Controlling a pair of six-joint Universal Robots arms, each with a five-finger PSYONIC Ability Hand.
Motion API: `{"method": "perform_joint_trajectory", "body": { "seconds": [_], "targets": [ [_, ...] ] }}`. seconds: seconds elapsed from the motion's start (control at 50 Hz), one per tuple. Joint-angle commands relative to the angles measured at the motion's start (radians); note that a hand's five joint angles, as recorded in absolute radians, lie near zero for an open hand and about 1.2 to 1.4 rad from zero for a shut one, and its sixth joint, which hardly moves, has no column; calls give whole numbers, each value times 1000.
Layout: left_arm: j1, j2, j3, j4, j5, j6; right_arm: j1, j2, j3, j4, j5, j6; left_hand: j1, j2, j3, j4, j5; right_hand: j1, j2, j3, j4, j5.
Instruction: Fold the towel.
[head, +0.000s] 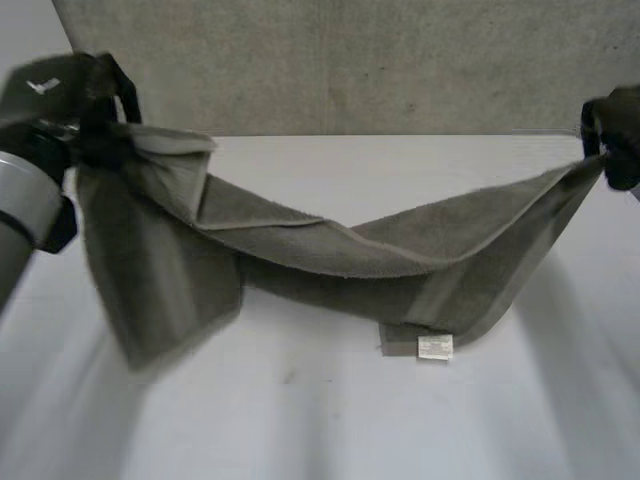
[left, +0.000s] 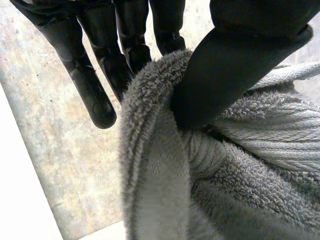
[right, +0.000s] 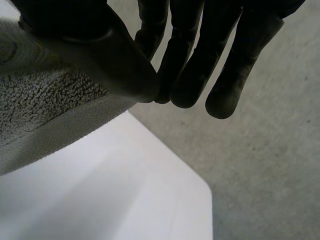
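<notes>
Grey towel (head: 330, 260) sags between left hand (head: 98, 125) and right hand (head: 620, 140), fingers (right: 185, 65) pinching its ends.

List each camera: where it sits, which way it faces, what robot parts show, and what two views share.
Head: behind and between the arms, looking down at the table; left hand and right hand hold the towel by its ends.
Left wrist: on that wrist, along the palm; its thumb pins towel.
Right wrist: likewise; thumb and fingers pinch the towel's edge over the table.
Shared: towel in all.
</notes>
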Motion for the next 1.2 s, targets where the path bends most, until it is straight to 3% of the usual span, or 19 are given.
{"method": "perform_joint_trajectory", "body": {
  "seconds": [0.02,0.1,0.2,0.32,0.36,0.38,0.42,0.48,0.52,0.54,0.58,0.7,0.8,0.92,0.96,1.06,1.2],
  "targets": [
    [125,43,58,-209,141,-103,2,-48,-152,238,-46,-66,214,179,182,179,198,43,92,78,56,29],
    [224,22,97,-336,166,-131,6,-37,-194,326,-49,-118,214,179,182,179,198,43,92,78,56,29],
    [258,-90,103,-370,202,-126,15,60,-248,384,-29,-205,214,179,182,179,198,43,92,78,56,29],
    [218,-287,152,-351,210,-131,45,219,-329,381,-12,-204,214,179,182,179,198,43,92,78,56,29],
    [189,-355,197,-326,210,-134,109,350,-439,372,38,-193,214,179,182,179,198,43,92,78,56,29],
    [189,-356,198,-326,210,-134,109,351,-439,372,38,-193,214,179,182,179,198,43,92,78,56,29],
    [138,-466,314,-248,201,-142,179,493,-615,306,113,-167,214,179,182,179,198,43,92,78,56,29],
    [112,-541,461,-144,195,-164,195,546,-713,254,146,-153,214,179,182,179,198,43,92,78,56,29],
    [104,-562,538,-89,193,-192,198,620,-894,112,170,-117,214,179,182,179,198,43,92,78,56,29],
    [104,-563,538,-88,193,-192,198,621,-895,111,170,-116,214,179,182,179,198,43,92,78,56,29],
    [89,-570,676,25,169,-267,199,638,-1008,-51,170,-69,214,179,182,179,198,43,92,78,56,29],
    [80,-517,770,227,111,-431,199,592,-1036,-239,178,-15,214,179,182,179,198,43,92,78,56,29],
    [87,-485,712,252,118,-508,206,510,-950,-222,172,14,214,179,182,179,198,43,92,78,56,29],
    [107,-468,546,251,140,-514,195,429,-685,-154,89,15,214,179,182,179,198,43,92,78,56,29],
    [130,-463,421,258,185,-513,195,403,-529,-147,28,0,214,179,182,179,198,43,92,78,56,29],
    [164,-478,238,304,296,-510,195,389,-320,-147,-26,-9,214,179,182,179,198,43,92,78,56,29],
    [172,-563,51,444,371,-482,158,394,-73,-162,-43,-38,214,179,182,179,198,43,92,78,56,29]
  ]
}}
